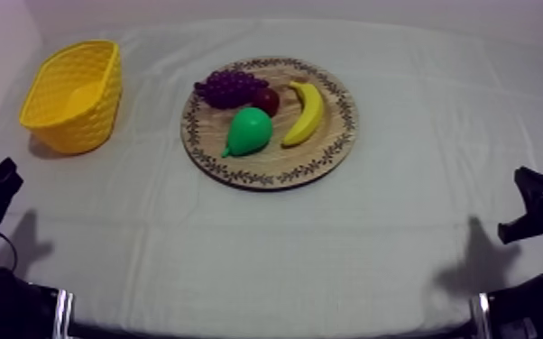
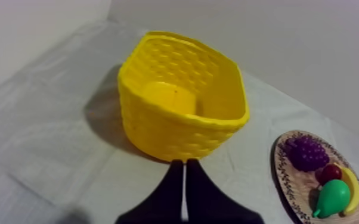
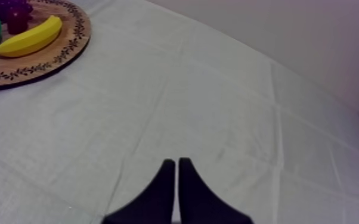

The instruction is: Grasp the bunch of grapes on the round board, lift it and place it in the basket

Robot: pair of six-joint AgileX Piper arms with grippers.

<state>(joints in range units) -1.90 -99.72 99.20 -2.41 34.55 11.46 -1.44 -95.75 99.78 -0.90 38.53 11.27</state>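
No readable text or labels.

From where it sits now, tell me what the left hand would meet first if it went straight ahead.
Probably the yellow basket: the left hand, shut, points at its near wall, with bare cloth between them. The gap's depth is unclear.

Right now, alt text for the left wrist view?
A yellow basket stands on the cloth just beyond the shut left pincer, nothing visible inside it. Beside it, apart, a wooden board holds the bunch of grapes, a small red fruit, a pear and a banana.
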